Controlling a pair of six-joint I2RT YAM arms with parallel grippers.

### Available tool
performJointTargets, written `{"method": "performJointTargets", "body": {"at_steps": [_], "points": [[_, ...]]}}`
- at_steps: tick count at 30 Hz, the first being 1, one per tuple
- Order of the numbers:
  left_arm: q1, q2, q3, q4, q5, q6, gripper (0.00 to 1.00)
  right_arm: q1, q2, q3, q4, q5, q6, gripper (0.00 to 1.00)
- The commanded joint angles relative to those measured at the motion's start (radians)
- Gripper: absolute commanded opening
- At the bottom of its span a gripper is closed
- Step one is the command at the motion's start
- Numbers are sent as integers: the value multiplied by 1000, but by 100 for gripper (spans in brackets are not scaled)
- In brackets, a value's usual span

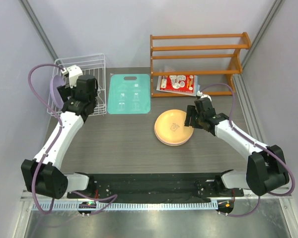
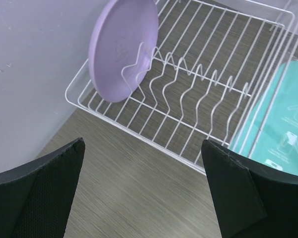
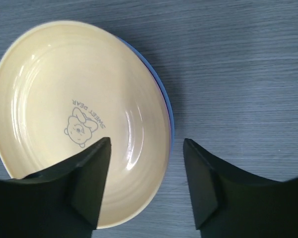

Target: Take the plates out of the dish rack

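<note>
The right gripper [image 3: 146,144] is spread wide and empty over the right rim of the yellow plate [image 3: 64,99], which tops a stack on the surface [image 1: 129,148] with bare room around it. Farther left, the left gripper [image 2: 143,144], also wide and empty, hovers by the near edge of the dish rack [image 2: 198,94]. A lavender plate [image 2: 121,47] stands upright at the rack's left end.

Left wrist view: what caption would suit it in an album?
The open left gripper hovers before a lone lavender plate standing in the white dish rack.
</note>
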Motion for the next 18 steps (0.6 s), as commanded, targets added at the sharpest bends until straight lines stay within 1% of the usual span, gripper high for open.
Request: {"method": "performJointTargets", "body": {"at_steps": [1,4,5,8,9,11,12,13,16,18], "points": [[60,39,65,37,-12,34,99,6,-39,54,23,15,-22,70],[113,65,83,32,1,25,99,6,-70,70,-11,78,-30,73],[124,71,91,35,3,26,99,6,-78,76,-20,124,-31,73],[187,105,112,38,26,23,100,6,-105,77,-29,170,-39,74],[224,116,118,37,37,17,99,4,-110,79,-26,184,-41,75],[250,149,135,38,55,-7,99,6,-116,81,-26,190,-36,75],[282,162,141,43,63,-9,100,6,-121,79,-17,199,-31,75],[290,174,145,64,86,-4,99,6,-125,76,-7,201,-25,75],[310,232,181,90,63,28,99,4,-133,61,47,202,-27,75],[342,274,215,99,83,34,99,-1,-115,59,72,199,-27,75]]}}
